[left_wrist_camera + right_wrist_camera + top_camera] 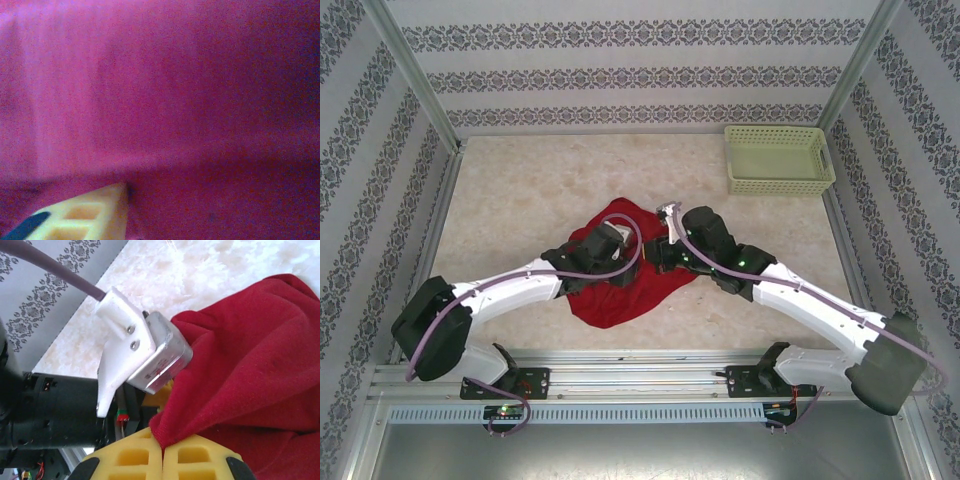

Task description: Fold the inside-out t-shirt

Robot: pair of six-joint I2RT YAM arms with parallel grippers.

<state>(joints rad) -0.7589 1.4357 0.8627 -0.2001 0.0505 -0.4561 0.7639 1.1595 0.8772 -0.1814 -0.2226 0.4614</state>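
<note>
- The bright red soft cloth t-shirt [615, 300] is lying crumpled mid-table, toward the near edge.
- The right gripper [162, 447] is pinching its edge, yellow jaws closed tight.
- The left gripper [107, 207] is sitting right against the cloth; its jaws are partly open.

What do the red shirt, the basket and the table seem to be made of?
The shirt: soft matte knit cloth; it drapes in folds and looks fuzzy. The basket: pale green plastic, probably, with moulded lattice walls. The table: beige marbled top, stone or printed laminate, cannot tell.
</note>
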